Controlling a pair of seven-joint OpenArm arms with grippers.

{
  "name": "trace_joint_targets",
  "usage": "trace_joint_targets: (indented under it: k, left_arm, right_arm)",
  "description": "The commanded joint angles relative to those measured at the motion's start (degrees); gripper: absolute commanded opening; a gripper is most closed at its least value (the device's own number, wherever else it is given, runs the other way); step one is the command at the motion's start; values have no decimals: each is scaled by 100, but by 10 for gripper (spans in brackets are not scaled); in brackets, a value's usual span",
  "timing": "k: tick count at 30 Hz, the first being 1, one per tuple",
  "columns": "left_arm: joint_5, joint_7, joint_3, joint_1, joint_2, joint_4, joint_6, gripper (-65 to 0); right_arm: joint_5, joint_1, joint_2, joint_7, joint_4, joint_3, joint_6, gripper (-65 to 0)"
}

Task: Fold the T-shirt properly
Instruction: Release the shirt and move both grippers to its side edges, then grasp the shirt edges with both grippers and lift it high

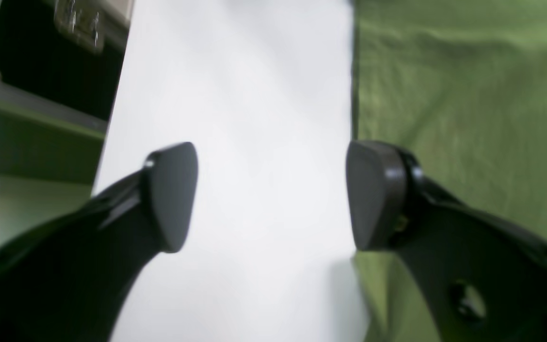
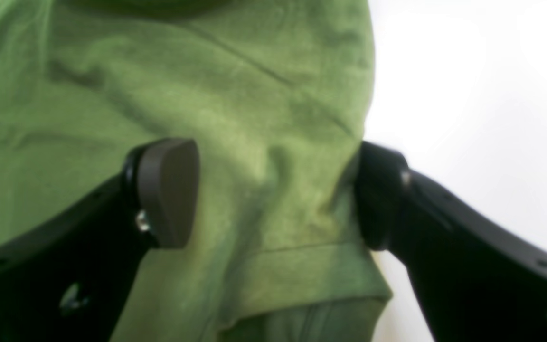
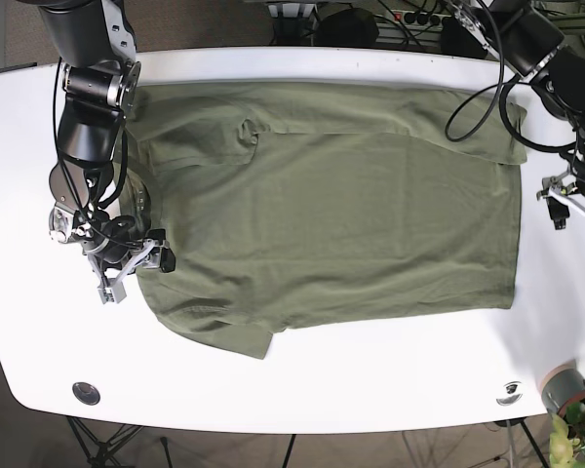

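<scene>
The olive-green cotton T-shirt, spread flat on the white table, looks light and limp, best pinched at its hems: the right gripper straddles a sleeve fold, jaws apart, while the left gripper gapes beside the bottom hem.

White counter, rounded corners, is carrying one item: green T-shirt, lying spread flat and covering most of the middle. Its hem is lying near the counter's right edge, its collar end toward the left edge. One sleeve is folded in over the shirt's body, the other reaching toward the near edge. Wrinkles are showing near the left side. Bare strips are running along all edges.
</scene>
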Motion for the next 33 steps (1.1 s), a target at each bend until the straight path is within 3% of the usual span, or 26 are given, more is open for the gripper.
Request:
trace_joint_targets:
  k: [1, 3, 6, 9, 11, 20, 33]
  left_arm:
    - [-88, -138, 158, -344, -200, -298, 271, -156]
    - [-97, -173, 317, -529, -297, -668, 421, -156]
    - [-79, -490, 563, -837, -332, -1397, 570, -156]
    - [-61, -1052, 835, -1109, -446, -2197, 614, -156]
    - [-61, -1343, 1064, -1267, -552, -2795, 614, -156]
    - [-61, -2037, 1468, -1944, -781, -4588, 614, -157]
    - [-97, -2125, 1829, -2305, -798, -5661, 579, -157]
  right_arm:
    - [0, 46, 48, -111, 50, 9, -22, -200]
    - [0, 46, 48, -111, 50, 9, -22, -266]
    - [0, 46, 48, -67, 50, 9, -22, -415]
    - [-35, 46, 48, -6, 50, 9, -22, -574]
    - [-35, 46, 48, -6, 41, 9, -30, -629]
    - [-26, 46, 48, -6, 50, 9, -30, -615]
    - [0, 46, 48, -6, 50, 17, -30, -615]
